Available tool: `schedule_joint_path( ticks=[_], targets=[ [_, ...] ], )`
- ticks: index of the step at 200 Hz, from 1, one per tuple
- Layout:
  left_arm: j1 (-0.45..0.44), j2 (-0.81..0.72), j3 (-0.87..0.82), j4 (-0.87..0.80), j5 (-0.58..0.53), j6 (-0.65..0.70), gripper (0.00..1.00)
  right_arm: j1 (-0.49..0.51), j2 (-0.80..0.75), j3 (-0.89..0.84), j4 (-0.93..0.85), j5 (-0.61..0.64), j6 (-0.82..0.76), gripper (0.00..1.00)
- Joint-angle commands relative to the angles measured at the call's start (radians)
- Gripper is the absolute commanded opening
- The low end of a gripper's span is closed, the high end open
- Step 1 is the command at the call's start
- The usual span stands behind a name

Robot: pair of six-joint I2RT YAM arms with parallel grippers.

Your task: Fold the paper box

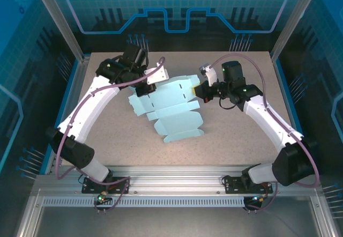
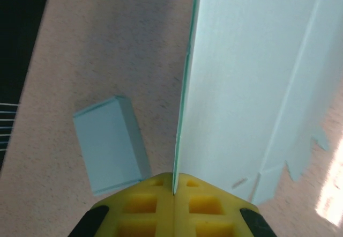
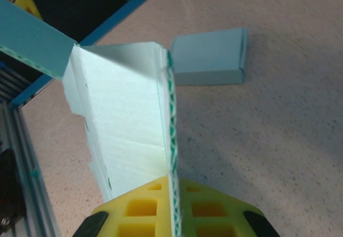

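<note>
The paper box (image 1: pixel 166 95) is a pale blue cut-and-creased cardboard sheet, held up off the table between both arms. My left gripper (image 1: pixel 143 90) is shut on its left edge. In the left wrist view the sheet (image 2: pixel 252 76) stands on edge, pinched between the yellow pads of that gripper (image 2: pixel 174 180). On the sheet's right edge my right gripper (image 1: pixel 199 91) is shut. The right wrist view shows the white inner face (image 3: pixel 123 113) and the edge clamped in this gripper (image 3: pixel 172 183).
A second, folded pale blue box (image 1: pixel 182 125) lies flat on the speckled table (image 1: pixel 241 140), just behind the held sheet; it also shows as a box (image 2: pixel 110 143) and a box (image 3: pixel 209 57). A blue rail (image 3: pixel 123 12) borders the table.
</note>
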Motion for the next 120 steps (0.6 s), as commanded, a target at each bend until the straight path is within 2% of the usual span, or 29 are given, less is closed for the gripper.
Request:
schedule_joint_path(
  ticks=[1,25,57,72,79,97,120],
  targets=[
    [-0.058,-0.088,-0.142,0.356,-0.038,0.009,0.00,0.008,0.013,-0.020,0.044,0.112,0.121,0.00],
    [-0.147,-0.091,-0.322,0.594,-0.231,0.090,0.00,0.008,0.019,-0.072,0.099,0.139,0.128,0.00],
    [-0.202,-0.042,-0.456,0.901,-0.423,0.140,0.00,0.005,0.029,-0.119,0.153,0.213,0.107,0.22],
    [-0.223,-0.023,-0.540,1.070,-0.476,0.207,0.00,-0.007,0.035,-0.126,0.154,0.254,0.116,0.42],
    [-0.232,-0.006,-0.572,1.148,-0.496,0.240,0.00,-0.016,0.036,-0.128,0.151,0.269,0.124,0.47],
    [-0.251,0.047,-0.620,1.306,-0.561,0.323,0.00,-0.037,0.027,-0.133,0.139,0.282,0.155,0.54],
    [-0.261,0.110,-0.669,1.504,-0.611,0.409,0.00,-0.056,-0.018,-0.150,0.101,0.353,0.205,0.56]
  ],
)
